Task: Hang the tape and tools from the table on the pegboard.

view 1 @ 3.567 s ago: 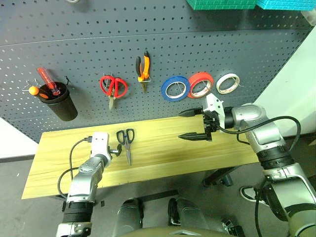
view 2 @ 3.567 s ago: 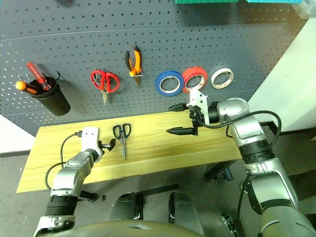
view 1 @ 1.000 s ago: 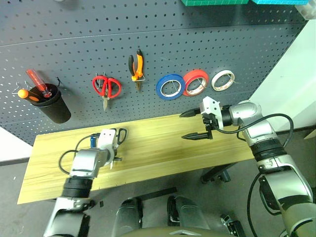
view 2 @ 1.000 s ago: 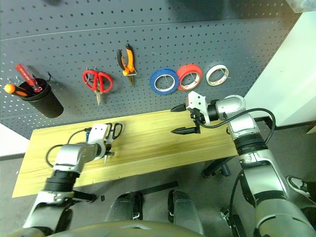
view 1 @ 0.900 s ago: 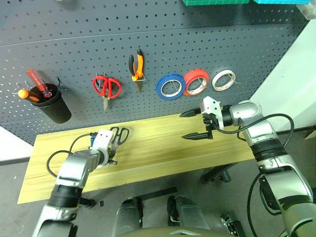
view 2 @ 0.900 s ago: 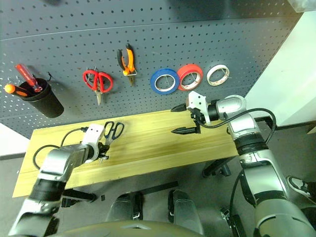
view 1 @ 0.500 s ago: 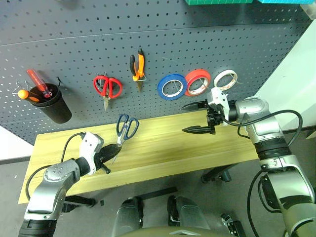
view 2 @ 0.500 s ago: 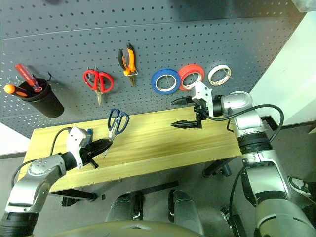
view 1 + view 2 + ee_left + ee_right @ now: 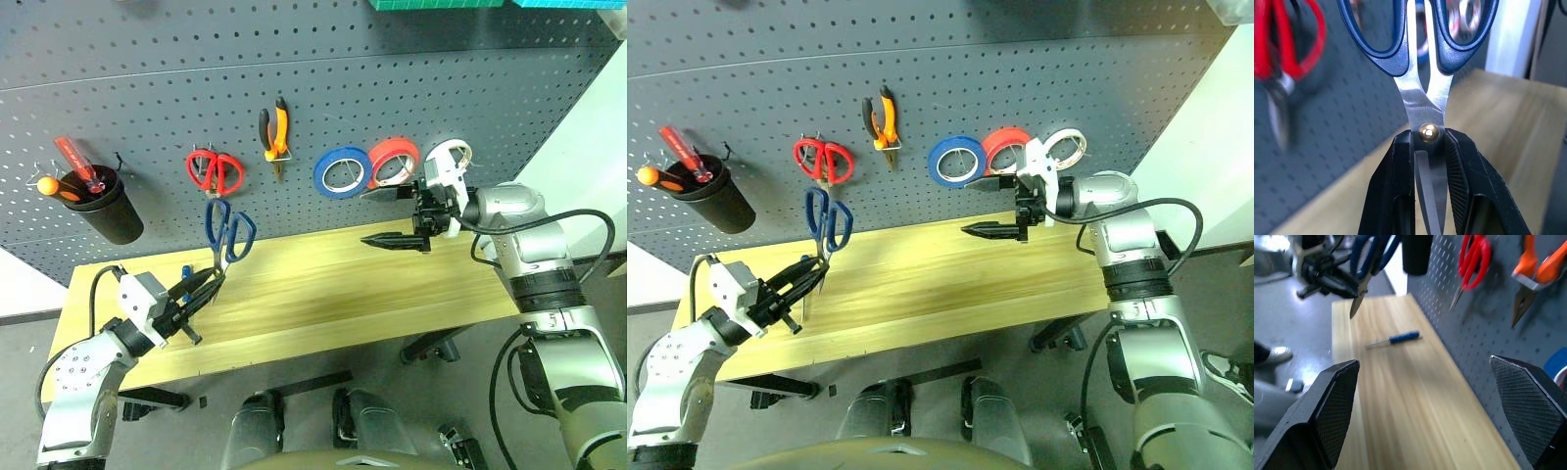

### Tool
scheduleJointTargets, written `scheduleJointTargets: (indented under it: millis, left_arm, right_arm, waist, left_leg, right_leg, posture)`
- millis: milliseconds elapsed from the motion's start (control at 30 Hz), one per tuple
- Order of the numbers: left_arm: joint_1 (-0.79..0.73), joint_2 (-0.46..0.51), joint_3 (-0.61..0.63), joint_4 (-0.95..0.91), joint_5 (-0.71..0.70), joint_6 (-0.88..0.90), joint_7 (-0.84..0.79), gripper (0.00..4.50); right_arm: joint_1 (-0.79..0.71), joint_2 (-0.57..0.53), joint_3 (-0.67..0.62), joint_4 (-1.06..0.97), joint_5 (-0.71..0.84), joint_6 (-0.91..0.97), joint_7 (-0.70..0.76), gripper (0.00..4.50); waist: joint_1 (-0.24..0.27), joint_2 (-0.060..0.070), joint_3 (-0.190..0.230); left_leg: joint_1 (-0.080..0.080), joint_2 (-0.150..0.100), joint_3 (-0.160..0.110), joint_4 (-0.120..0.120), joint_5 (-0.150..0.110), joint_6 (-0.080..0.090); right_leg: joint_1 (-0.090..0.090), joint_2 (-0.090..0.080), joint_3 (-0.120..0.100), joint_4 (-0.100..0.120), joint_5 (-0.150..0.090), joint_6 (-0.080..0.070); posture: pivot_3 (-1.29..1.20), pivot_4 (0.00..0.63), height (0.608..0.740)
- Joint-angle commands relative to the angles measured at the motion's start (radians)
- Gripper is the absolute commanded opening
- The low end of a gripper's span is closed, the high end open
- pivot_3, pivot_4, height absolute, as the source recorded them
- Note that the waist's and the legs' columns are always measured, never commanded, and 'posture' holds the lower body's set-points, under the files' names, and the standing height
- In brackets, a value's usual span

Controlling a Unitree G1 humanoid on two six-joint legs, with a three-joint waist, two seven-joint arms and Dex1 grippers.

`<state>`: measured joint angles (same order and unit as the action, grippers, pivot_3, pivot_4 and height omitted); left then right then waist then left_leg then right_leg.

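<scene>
- Head view: the left hand (image 9: 201, 289) pinches the dark-blue-handled steel scissors (image 9: 225, 233) at the pivot, handles raised against the dark grey perforated pegboard (image 9: 147, 88), above the light-yellow wooden bench (image 9: 343, 294). The blue tape roll (image 9: 342, 172) and orange-and-black pliers (image 9: 276, 135) hang on the pegboard. The right hand (image 9: 387, 215) is spread wide below the rolls.
- Left wrist view: both fingers (image 9: 1393, 196) clamp the blades just under the brass pivot.
- Right wrist view: the small blue-handled screwdriver (image 9: 1393, 339) lies on the bench.
</scene>
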<state>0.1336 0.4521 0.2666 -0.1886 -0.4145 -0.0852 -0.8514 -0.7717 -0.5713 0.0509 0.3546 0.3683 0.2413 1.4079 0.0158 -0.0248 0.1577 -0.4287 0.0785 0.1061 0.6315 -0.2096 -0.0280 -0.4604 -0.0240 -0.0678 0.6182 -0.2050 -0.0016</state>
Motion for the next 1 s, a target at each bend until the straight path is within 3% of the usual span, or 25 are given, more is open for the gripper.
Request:
scheduleJointTargets:
  millis: [33,167,400,733,1000]
  left_arm:
    - [-0.062,-0.025,-0.009,0.003,0.026,-0.05,0.059,0.51]
    - [-0.204,-0.095,-0.08,0.121,0.144,-0.115,0.164,0.51]
    - [-0.257,-0.016,0.038,0.344,0.039,-0.22,0.074,0.51]
    - [-0.125,-0.021,0.105,0.225,-0.012,-0.29,0.092,0.51]
    - [-0.172,0.027,0.105,0.473,0.035,-0.392,0.043,0.51]
  right_arm:
    - [-0.026,0.002,-0.031,-0.039,0.035,0.014,-0.007,4.5]
    - [-0.039,0.015,-0.055,-0.079,0.084,0.051,-0.019,4.5]
    - [-0.05,0.008,-0.061,-0.15,0.119,0.091,-0.038,4.5]
    - [-0.061,-0.012,-0.046,-0.154,0.108,0.093,-0.031,4.5]
    - [-0.052,-0.014,-0.039,-0.153,0.098,0.094,-0.039,4.5]
  waist:
    - [0.0,0.0,0.0]
    - [0.014,0.003,-0.005]
    - [0.023,0.003,-0.013]
    - [0.023,0.003,-0.019]
    - [0.025,0.004,-0.023]
  left_leg:
    - [0.0,0.0,0.0,0.0,0.0,0.0]
    - [0.0,-0.002,0.003,0.001,0.002,0.003]
    - [0.001,0.005,0.003,0.002,0.002,0.003]
    - [0.001,0.005,0.005,0.005,0.002,0.003]
    - [0.002,0.006,0.004,0.005,0.0,0.0]
  right_leg:
    - [0.0,0.0,0.0,0.0,0.0,0.0]
    - [0.001,0.001,0.0,0.0,0.004,0.007]
    - [0.0,0.011,0.002,0.001,0.006,0.006]
    - [0.001,0.009,0.005,0.0,0.008,0.003]
    - [0.001,0.011,0.003,0.001,0.007,-0.002]
  posture:
    - [0.1,0.071,0.74]
    - [0.12,0.052,0.74]
    - [0.12,0.048,0.74]
    - [0.11,0.047,0.74]
    - [0.1,0.054,0.74]
